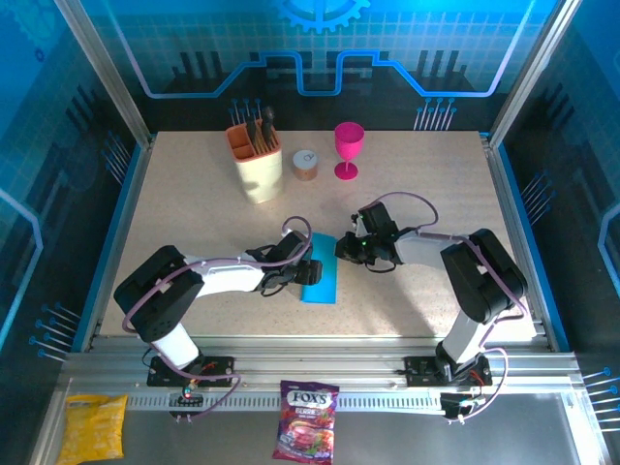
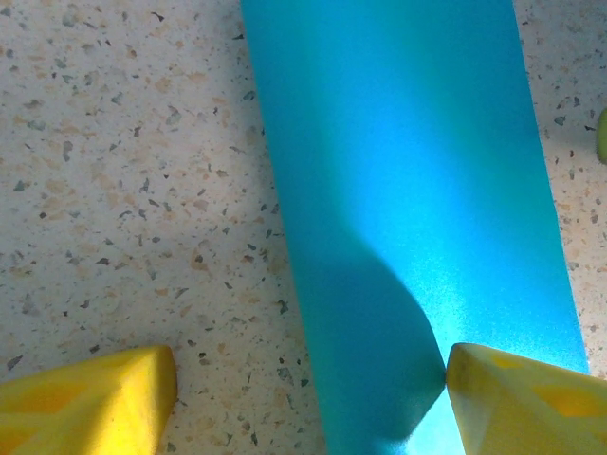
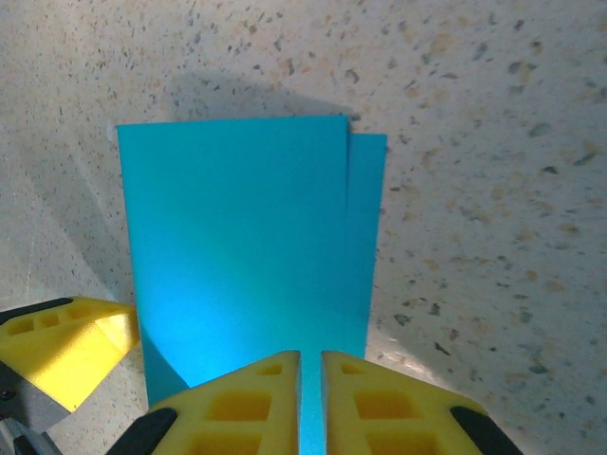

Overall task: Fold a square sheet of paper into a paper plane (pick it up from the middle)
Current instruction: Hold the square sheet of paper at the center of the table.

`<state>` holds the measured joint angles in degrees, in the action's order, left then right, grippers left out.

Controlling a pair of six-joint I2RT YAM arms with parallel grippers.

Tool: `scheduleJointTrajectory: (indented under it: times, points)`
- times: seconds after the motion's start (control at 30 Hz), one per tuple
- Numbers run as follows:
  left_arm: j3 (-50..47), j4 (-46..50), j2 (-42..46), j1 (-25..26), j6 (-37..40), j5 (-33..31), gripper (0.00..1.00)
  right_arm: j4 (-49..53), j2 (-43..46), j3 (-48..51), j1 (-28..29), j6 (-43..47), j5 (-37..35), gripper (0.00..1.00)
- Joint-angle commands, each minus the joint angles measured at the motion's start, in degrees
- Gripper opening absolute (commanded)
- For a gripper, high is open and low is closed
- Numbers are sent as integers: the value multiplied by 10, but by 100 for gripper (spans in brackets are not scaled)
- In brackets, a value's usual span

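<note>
Yellow fingers of the right end effector sit closest to the lens, clenched w/ just a sliver of cyan between them: they pinch the near edge of the square sheet of paper. Sheet lies on the counter, folded over, top layer stopping a bit short so a narrow strip of the lower layer shows along one side. Left end effector is released, jaws wide; one finger touches the sheet's edge, the other rests over bare counter beside the sheet. Counter is pale beige w/ dark speckles, matte, sheet approx. mid-counter. Beyond the sheet, toward the back: beige cup w/ orange insert and dark utensils, small round tin, pink goblet. On the near side of the sheet runs a slotted aluminium rail, and past it a purple candy bag and, further left, a yellow snack bag. Around the sheet's counter stand aluminium posts and blue-lit wall panels w/ grid lines and a gear graphic.
</note>
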<state>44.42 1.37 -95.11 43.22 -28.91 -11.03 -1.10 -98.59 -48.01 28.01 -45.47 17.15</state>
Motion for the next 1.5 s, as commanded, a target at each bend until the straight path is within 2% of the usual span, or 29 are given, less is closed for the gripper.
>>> scheduleJointTrajectory:
  times: [0.0, 0.37, 0.63, 0.7, 1.0, 1.47]
  points:
    - [9, -30, -36, 0, 20, 65, 77, -4, -12, -19, 11, -5, 10, 15]
    - [13, -24, -38, 0, 34, 70, 77, 6, -5, -21, 13, -11, -10, 15]
    - [19, -22, -41, 0, 34, 73, 77, 26, 89, 34, -15, -74, -134, 16]
    - [19, -20, -40, 0, 35, 71, 77, 26, 106, 41, -19, -78, -143, 16]
    - [21, -20, -45, 0, 36, 73, 77, -18, 46, 11, -1, -52, -46, 17]
    - [17, -21, -46, 0, 36, 71, 77, -52, -11, 12, 52, -59, -37, 14]
